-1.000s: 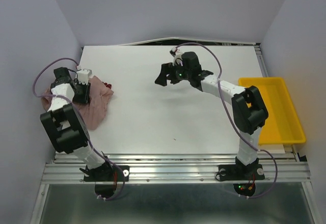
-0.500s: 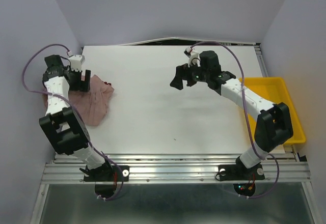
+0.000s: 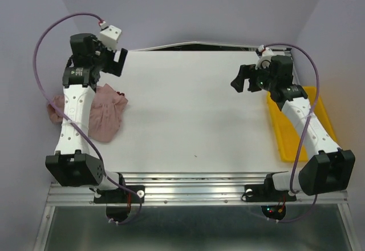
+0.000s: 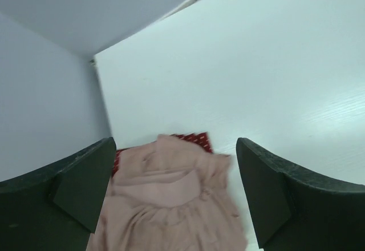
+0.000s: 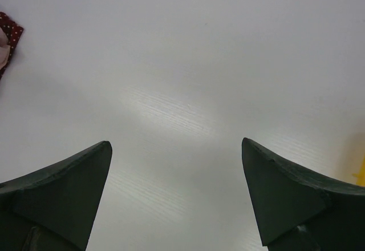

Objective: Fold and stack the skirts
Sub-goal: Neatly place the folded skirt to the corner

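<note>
Both grippers are up off the table (image 3: 182,125) and neither holds anything. Your left gripper (image 3: 114,63) hangs above the table's far left corner with its fingers spread wide. In its wrist view you look down between them at the skirts. The dusty pink skirt (image 3: 105,117) lies in a rumpled heap against the table's left edge, partly hidden under the left arm. The dark red polka-dot skirt (image 3: 120,95) sits beneath it, and only a small dotted corner pokes out on the side towards the table's far edge. Your right gripper (image 3: 242,81) hovers over the table's far right part, close to the yellow tray (image 3: 283,140) lying along the table's right edge. Its fingers are also well apart, with only bare tabletop between them. The skirts are not folded.
</note>
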Controlling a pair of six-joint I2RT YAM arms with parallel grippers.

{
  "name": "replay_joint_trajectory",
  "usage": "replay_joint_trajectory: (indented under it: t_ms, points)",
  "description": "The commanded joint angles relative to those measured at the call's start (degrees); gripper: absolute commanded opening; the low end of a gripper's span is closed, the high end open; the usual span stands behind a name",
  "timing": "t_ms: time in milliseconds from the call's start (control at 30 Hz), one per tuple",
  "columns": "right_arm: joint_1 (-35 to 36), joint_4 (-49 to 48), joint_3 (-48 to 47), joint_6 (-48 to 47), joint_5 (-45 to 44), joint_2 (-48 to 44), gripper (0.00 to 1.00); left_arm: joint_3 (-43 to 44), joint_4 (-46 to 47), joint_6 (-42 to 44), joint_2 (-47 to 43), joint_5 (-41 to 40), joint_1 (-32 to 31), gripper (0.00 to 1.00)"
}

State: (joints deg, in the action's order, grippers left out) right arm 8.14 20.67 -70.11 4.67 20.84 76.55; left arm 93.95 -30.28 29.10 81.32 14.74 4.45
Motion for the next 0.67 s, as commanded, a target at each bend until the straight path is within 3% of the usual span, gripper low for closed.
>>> replay_joint_trajectory:
  t_ms: [0, 233, 333, 633]
  points:
    - [-2.0, 2.9, 6.5, 1.2, 2.4, -3.2, 1.00, -9.4, 8.0, -7.1, -0.4, -0.1, -12.3, 0.99]
    - [-2.5, -2.6, 19.0, 1.0, 9.0, -3.1, 1.00, -26.2, 19.3, -14.8, 2.6, -4.8, -29.8, 0.99]
    - [-2.5, -3.4, 21.7, -1.1, 9.7, -2.9, 1.00, -32.5, 23.4, -15.4, 3.1, -5.6, -31.6, 0.99]
    - [-1.5, -4.4, 25.6, -3.0, 11.1, -1.6, 1.00, -36.2, 25.5, -15.7, 3.6, -5.4, -32.0, 0.99]
